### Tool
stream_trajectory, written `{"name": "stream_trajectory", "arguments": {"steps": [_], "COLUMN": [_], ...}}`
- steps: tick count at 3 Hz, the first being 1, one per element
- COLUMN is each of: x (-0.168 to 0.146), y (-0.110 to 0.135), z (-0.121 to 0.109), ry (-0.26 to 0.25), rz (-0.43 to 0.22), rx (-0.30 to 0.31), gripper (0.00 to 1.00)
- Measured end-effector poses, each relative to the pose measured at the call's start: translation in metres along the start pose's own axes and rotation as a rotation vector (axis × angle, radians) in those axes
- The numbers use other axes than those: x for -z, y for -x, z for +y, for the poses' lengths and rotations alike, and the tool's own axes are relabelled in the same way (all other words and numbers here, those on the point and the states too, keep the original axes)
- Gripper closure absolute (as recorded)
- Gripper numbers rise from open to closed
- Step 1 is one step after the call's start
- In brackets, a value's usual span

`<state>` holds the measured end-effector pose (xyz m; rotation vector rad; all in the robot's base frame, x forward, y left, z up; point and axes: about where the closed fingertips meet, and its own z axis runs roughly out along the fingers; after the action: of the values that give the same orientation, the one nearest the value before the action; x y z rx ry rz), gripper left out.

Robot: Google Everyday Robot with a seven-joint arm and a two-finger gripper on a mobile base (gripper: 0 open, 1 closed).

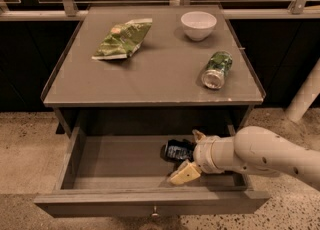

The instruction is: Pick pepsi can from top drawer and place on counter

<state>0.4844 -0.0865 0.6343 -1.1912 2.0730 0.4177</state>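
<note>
The pepsi can [176,150] lies on its side inside the open top drawer [120,164], right of the middle. My gripper [189,155] reaches into the drawer from the right at the can's right end. Its fingers are spread, one tan fingertip [182,174] in front of the can and the other behind it at the can's far side. I cannot tell whether the fingers touch the can. The counter [150,69] is above the drawer.
On the counter lie a green chip bag [122,38] at back left, a white bowl [198,24] at back right and a green can [216,69] on its side near the right rim. The drawer front has a small knob [154,212].
</note>
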Motion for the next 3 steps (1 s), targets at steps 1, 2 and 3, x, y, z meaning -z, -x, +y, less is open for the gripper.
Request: {"name": "stream_trajectory", "arguments": {"steps": [1, 2, 3], "x": [-0.006, -0.012, -0.017], "y": [-0.003, -0.016, -0.031], "z": [0.001, 0.006, 0.009], "ry": [0.01, 0.031, 0.052], "rz": [0.012, 0.046, 0.086], "rx": [-0.001, -0.018, -0.048], "gripper": [0.0, 0.0, 0.0]}}
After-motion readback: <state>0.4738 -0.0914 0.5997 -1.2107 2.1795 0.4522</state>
